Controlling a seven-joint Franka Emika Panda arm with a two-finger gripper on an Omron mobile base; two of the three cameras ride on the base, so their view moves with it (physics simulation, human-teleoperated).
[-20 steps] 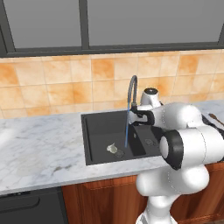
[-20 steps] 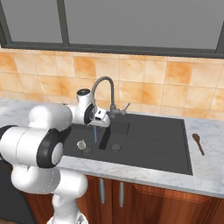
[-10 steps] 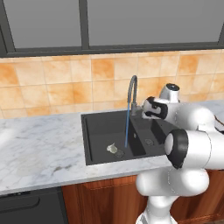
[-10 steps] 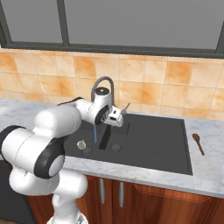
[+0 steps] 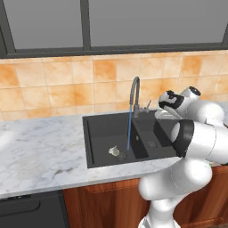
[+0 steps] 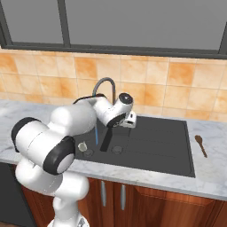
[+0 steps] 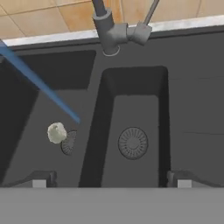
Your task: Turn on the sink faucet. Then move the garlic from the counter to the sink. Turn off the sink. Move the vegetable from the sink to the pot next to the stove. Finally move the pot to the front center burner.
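With its 2 fingers spread wide and holding nothing, the tool (image 7: 109, 179) hovers over the sink (image 7: 188, 105), where the garlic (image 7: 56, 132) lies beside the wide bowl's drain, its pointing unclear, beside the water from the upright faucet (image 7: 114, 31).

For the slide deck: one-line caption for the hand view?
Open gripper over the black sink; water runs from the faucet, garlic lies beside the wide bowl's drain.
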